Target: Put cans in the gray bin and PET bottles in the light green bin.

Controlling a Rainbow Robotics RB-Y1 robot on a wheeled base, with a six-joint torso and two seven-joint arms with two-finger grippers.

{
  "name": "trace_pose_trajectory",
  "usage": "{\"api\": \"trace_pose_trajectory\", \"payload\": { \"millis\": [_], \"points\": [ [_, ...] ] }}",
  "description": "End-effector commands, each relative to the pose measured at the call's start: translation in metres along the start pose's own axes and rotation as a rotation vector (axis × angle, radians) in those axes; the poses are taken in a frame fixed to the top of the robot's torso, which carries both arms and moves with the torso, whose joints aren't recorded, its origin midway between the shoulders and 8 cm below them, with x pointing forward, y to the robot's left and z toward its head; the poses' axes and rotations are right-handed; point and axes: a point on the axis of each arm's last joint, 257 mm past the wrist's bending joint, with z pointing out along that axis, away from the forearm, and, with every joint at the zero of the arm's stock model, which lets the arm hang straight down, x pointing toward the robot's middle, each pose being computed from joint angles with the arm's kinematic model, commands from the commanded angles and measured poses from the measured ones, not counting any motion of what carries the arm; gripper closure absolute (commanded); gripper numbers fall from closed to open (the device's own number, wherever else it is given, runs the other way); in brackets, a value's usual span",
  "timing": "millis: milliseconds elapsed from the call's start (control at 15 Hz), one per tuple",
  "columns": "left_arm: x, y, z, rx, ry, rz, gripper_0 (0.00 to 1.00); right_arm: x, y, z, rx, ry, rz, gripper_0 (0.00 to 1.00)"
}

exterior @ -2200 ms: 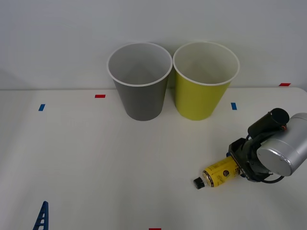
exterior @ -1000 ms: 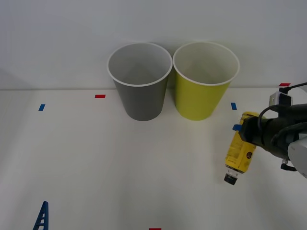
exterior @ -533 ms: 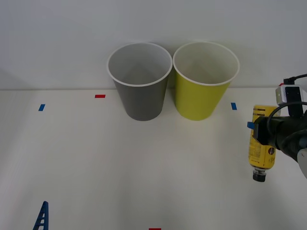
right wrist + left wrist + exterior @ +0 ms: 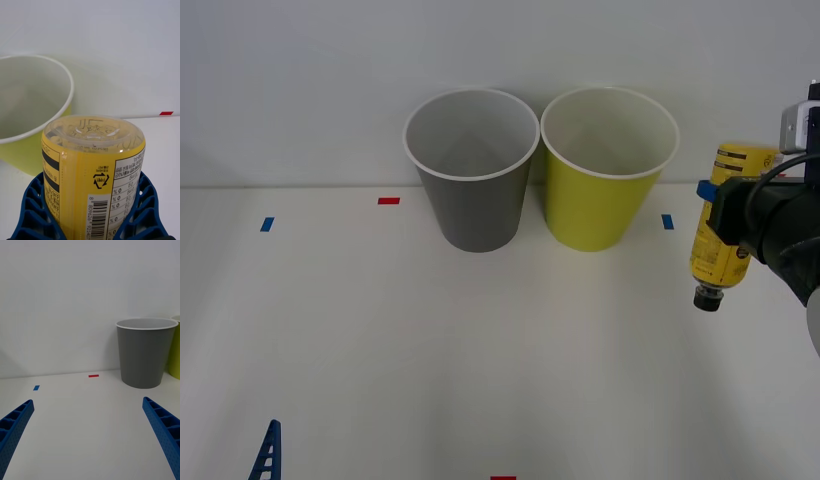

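Note:
My right gripper point(image 4: 725, 215) is shut on the PET bottle point(image 4: 719, 225), a small yellow bottle hanging cap-down in the air at the right, above the table and right of the light green bin point(image 4: 608, 168). In the right wrist view the bottle's clear base point(image 4: 93, 133) faces the camera between the blue fingers point(image 4: 144, 210), with the light green bin point(image 4: 33, 108) just beyond. The gray bin point(image 4: 472, 168) stands left of the green one, touching or nearly so; it also shows in the left wrist view point(image 4: 145, 351). My left gripper point(image 4: 88, 435) is open, well above the table at the front left.
Small red and blue tape marks point(image 4: 388, 201) dot the white table. A white wall rises close behind both bins. One blue fingertip of the left gripper point(image 4: 267, 452) pokes up at the front left edge.
The right gripper has lifted the bottle off the table, turned it cap-down, and carried it up and back toward the light green bin's height. The left arm has not moved.

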Motion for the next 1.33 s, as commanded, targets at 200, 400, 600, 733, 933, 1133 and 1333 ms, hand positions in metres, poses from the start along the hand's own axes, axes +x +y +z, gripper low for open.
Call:
{"api": "trace_pose_trajectory", "payload": {
  "millis": [200, 400, 600, 733, 933, 1133, 1333],
  "points": [
    [0.000, 0.000, 0.000, 0.000, 0.000, 0.000, 0.00, -0.046, 0.020, -0.013, 0.037, -0.131, 0.001, 1.00],
    [0.000, 0.000, 0.000, 0.000, 0.000, 0.000, 0.00, -0.080, 0.039, -0.023, 0.009, -0.212, 0.041, 1.00],
    [0.000, 0.000, 0.000, 0.000, 0.000, 0.000, 0.00, -0.113, 0.054, -0.032, -0.013, -0.285, 0.040, 1.00],
    [0.000, 0.000, 0.000, 0.000, 0.000, 0.000, 0.00, -0.133, 0.069, -0.033, -0.045, -0.317, 0.036, 1.00],
    [0.000, 0.000, 0.000, 0.000, 0.000, 0.000, 0.00, -0.165, 0.085, -0.021, -0.067, -0.335, 0.041, 1.00],
    [0.000, 0.000, 0.000, 0.000, 0.000, 0.000, 0.00, -0.192, 0.097, -0.017, -0.074, -0.359, 0.031, 1.00],
    [0.000, 0.000, 0.000, 0.000, 0.000, 0.000, 0.00, -0.205, 0.104, -0.002, -0.079, -0.368, 0.004, 1.00]
  ]
}}
